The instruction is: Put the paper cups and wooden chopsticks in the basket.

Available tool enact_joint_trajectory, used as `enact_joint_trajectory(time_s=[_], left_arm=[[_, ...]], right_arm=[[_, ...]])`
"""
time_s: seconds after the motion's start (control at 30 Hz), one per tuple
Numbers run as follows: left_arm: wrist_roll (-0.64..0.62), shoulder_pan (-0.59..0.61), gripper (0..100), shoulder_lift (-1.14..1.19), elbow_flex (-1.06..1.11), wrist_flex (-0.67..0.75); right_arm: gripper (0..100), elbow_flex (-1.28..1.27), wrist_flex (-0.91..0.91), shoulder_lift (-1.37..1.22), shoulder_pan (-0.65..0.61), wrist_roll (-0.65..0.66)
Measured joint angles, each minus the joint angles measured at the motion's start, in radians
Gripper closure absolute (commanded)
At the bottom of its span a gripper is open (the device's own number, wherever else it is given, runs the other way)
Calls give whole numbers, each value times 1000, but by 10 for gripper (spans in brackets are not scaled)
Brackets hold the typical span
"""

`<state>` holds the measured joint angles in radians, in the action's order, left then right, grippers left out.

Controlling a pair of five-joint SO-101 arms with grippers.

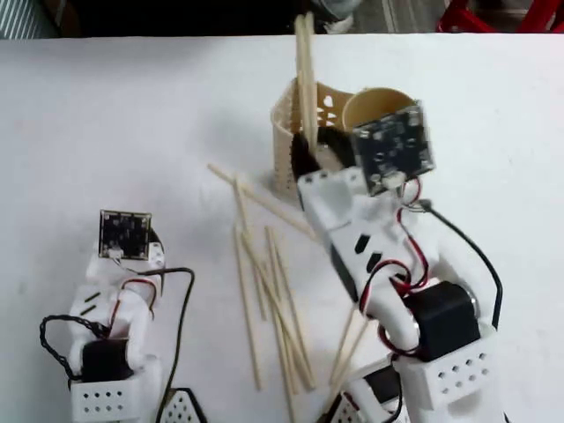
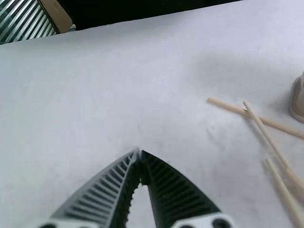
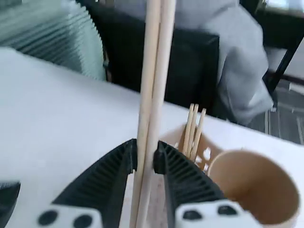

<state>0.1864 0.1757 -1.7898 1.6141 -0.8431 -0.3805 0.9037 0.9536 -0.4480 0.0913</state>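
A cream lattice basket (image 1: 291,132) stands at the table's back middle, with a paper cup (image 1: 374,107) inside it. My right gripper (image 3: 145,156) is shut on two wooden chopsticks (image 3: 154,85), held upright; in the high view these chopsticks (image 1: 305,75) rise over the basket's left side. More chopsticks (image 3: 194,126) lean inside the basket (image 3: 185,142) beside the cup (image 3: 251,185). Several loose chopsticks (image 1: 269,291) lie scattered on the table between the arms. My left gripper (image 2: 140,154) is shut and holds nothing, low over bare table at the front left, with chopsticks (image 2: 266,130) off to its side.
The white table (image 1: 115,123) has free room at the left and back left. The right arm's body (image 1: 414,308) and its cables stand over the front right. Dark floor and red furniture (image 1: 493,16) lie beyond the far edge.
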Motion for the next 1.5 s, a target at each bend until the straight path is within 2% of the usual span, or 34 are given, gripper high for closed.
enact_joint_trajectory(time_s=[0.33,0.57,0.67,0.77,0.9,1.0,1.13,1.2,1.33,1.5], left_arm=[[0,0,973,0,0,0],[0,0,973,0,0,0],[0,0,973,0,0,0],[0,0,973,0,0,0],[0,0,973,0,0,0],[0,0,973,0,0,0],[0,0,973,0,0,0],[0,0,973,0,0,0],[0,0,973,0,0,0],[0,0,973,0,0,0]], right_arm=[[981,2,-493,-233,91,0],[981,-8,-644,-414,129,0],[981,-87,-720,-430,127,0],[981,-221,-870,-430,127,0],[980,-365,-1043,-431,127,58],[956,-396,-1063,-440,127,72],[841,-399,-1037,-439,127,72],[823,-399,-1005,-439,127,72],[859,-393,-925,-396,127,72],[980,-371,-706,-236,127,72]])
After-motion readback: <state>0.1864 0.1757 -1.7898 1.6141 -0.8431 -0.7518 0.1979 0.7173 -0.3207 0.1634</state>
